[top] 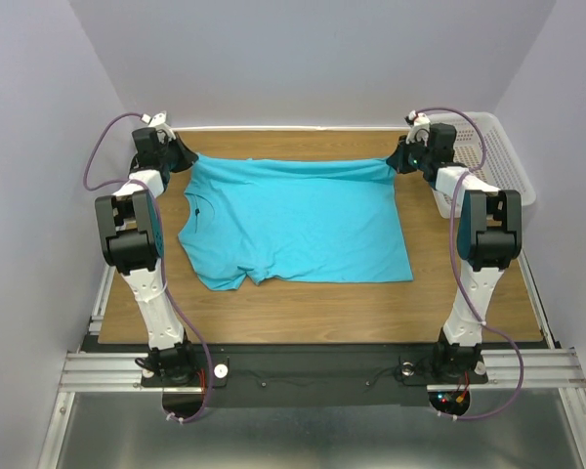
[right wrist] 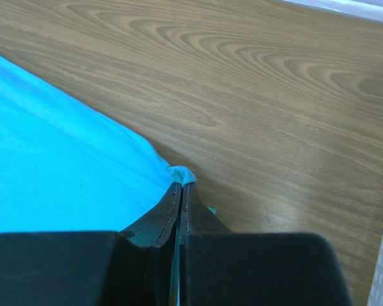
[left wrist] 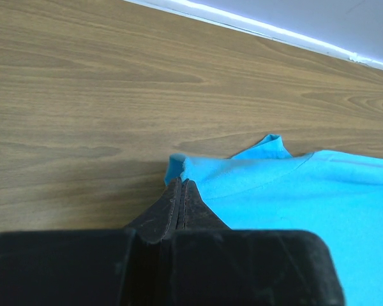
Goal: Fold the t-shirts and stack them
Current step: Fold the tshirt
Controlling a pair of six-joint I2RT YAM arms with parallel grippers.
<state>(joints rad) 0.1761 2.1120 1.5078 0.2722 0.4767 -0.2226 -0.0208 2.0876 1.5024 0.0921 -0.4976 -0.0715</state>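
The shirt (top: 293, 220) lies spread on the table (top: 303, 298), left of the basket (top: 503, 161). The left gripper (top: 183, 156) and right gripper (top: 395, 162) each pinch a far corner, the right nearest the basket. Likely the first fold: both must lift together and carry that edge over, kept taut

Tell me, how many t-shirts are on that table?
1: a plain turquoise-blue cotton t-shirt lies spread across the middle of the brown wooden table. More could be hidden inside the white perforated plastic basket at the far right corner.
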